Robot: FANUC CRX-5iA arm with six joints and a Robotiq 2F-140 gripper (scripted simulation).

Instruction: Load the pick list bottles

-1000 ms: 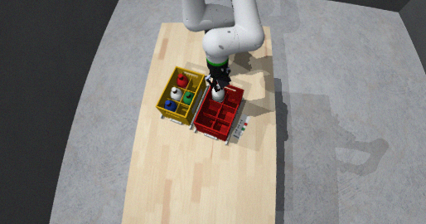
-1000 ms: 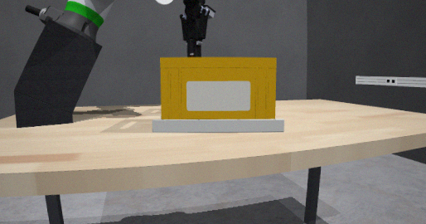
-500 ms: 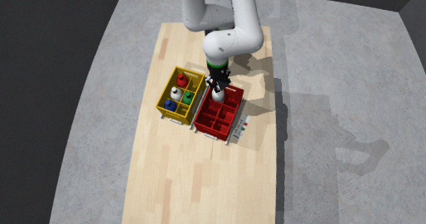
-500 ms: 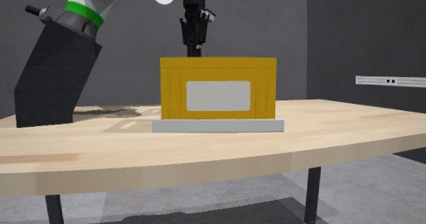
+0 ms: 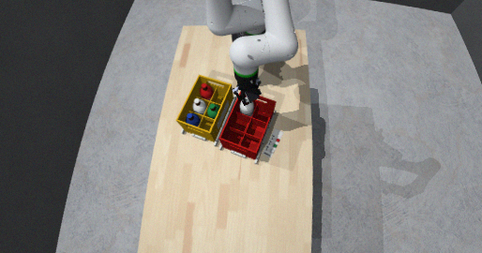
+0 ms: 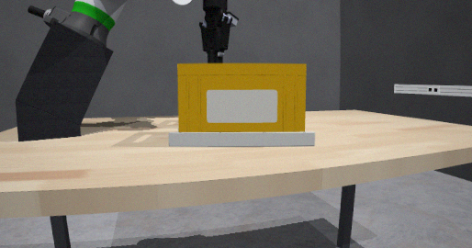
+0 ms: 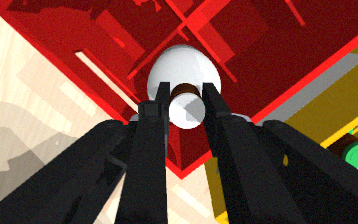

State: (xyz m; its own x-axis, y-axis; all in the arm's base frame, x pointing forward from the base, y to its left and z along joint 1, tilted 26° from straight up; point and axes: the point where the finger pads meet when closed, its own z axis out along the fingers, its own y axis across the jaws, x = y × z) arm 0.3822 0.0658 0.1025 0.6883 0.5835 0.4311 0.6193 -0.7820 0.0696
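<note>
My gripper (image 7: 185, 98) is shut on the neck of a white bottle (image 7: 184, 75) and holds it upright inside a far corner compartment of the red crate (image 5: 248, 126). The white bottle also shows in the top view (image 5: 247, 108), below the gripper (image 5: 247, 96). The yellow crate (image 5: 207, 104) stands to the left of the red one and holds a red bottle (image 5: 205, 90), a white bottle (image 5: 199, 105), a green bottle (image 5: 213, 110) and a blue bottle (image 5: 192, 118). The pick list (image 5: 272, 143) lies on the table at the red crate's right side. In the exterior view the yellow crate (image 6: 241, 97) hides the red crate and the held bottle.
The arm's black base (image 6: 60, 87) stands at the table's far end. Both crates sit side by side, near the middle of the wooden table (image 5: 225, 183).
</note>
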